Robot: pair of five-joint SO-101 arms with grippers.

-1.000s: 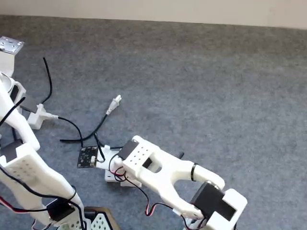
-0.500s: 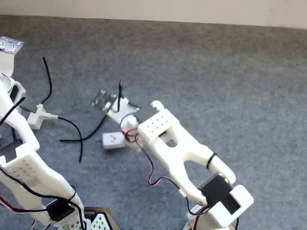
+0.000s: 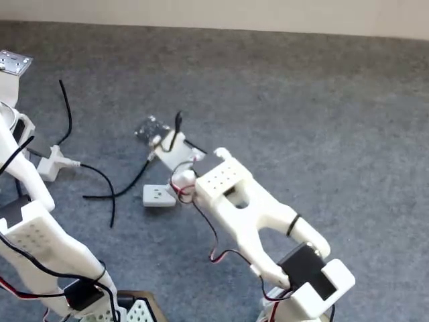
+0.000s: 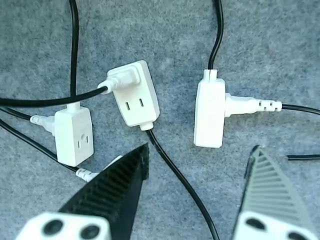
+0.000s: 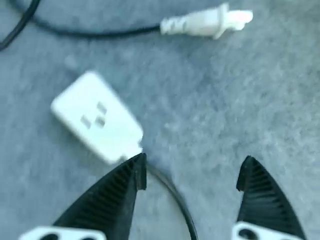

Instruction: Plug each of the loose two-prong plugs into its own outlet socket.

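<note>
The desk [image 3: 335, 107] is showing a grey, felt-like surface from edge to edge, its nap reading as fine speckles up close. Along its far side a pale wall [image 3: 268, 15] is running straight across. Soft, even light is falling over the grey, casting faint shadows.

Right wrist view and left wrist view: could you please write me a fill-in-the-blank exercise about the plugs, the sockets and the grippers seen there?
1. In the right wrist view, the right gripper is ___ and holds nothing.
2. The two-prong plug there sits on the end of a ___ cable.
3. The outlet socket near it is ___ in colour.
4. In front of the left gripper lie ___ white socket blocks.

Missing words: open; black; white; three.
</note>
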